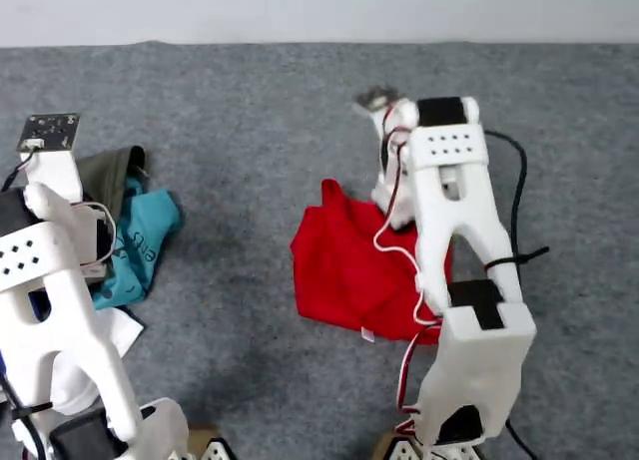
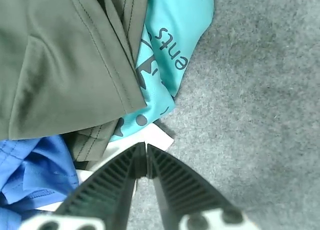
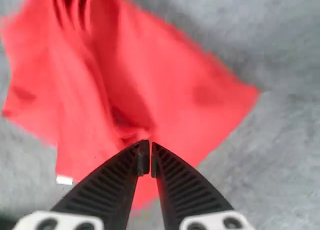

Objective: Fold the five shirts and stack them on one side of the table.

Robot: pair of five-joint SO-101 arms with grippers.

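Shirts lie in two places on the grey table point(image 1: 240, 121) in the high view. The red shirt point(image 1: 344, 270) is alone near the middle, spread out but wrinkled, with one corner standing up toward the far side. The right arm point(image 1: 454, 211) stretches over the right part of this shirt and covers its edge. At the left side of the table there is a loose pile: the olive shirt point(image 1: 108, 171) is farthest from the arms, the teal shirt point(image 1: 145, 235) lies just beside it and partly under it, and the white shirt point(image 1: 125, 330) is nearest to the arm bases. The left arm point(image 1: 50, 280) stands over this pile and hides part of it. In the left wrist view, the left gripper point(image 2: 146, 160) has its two black jaws pressed together, and its tips are over a corner of the white shirt. The olive shirt lies on top of the teal one here, and the blue shirt point(image 2: 30, 170) is crumpled beside the gripper, touching the olive and the white cloth. Bare grey table is on the other side of the jaws. In the right wrist view, the right gripper point(image 3: 145, 157) also has its jaws pressed together, and they pinch the red shirt: the red cloth gathers in folds that run to the tips. Grey table shows around the edges of the red cloth.
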